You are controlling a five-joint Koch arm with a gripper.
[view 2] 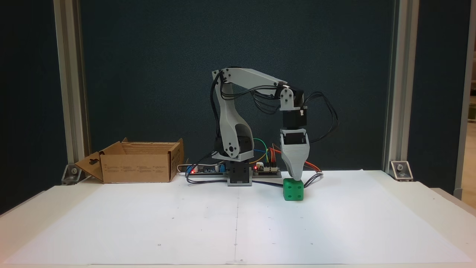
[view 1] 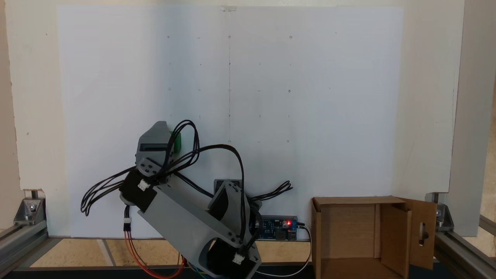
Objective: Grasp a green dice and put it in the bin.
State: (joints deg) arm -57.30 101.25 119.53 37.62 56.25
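Green dice [view 2: 293, 189] sits on the white paper sheet [view 2: 148, 219], right of my arm's base in this fixed view. My gripper [view 2: 296, 178] points straight down onto its top for a vertical grasp; the jaws are partly open. The cardboard bin [view 2: 137, 163] waits well apart, flaps open.

grey 3d-printed arm [view 2: 243, 78] w/ black servos, looped black cables

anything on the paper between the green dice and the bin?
In a fixed view, the arm's base and cables sit between green dice and bin.
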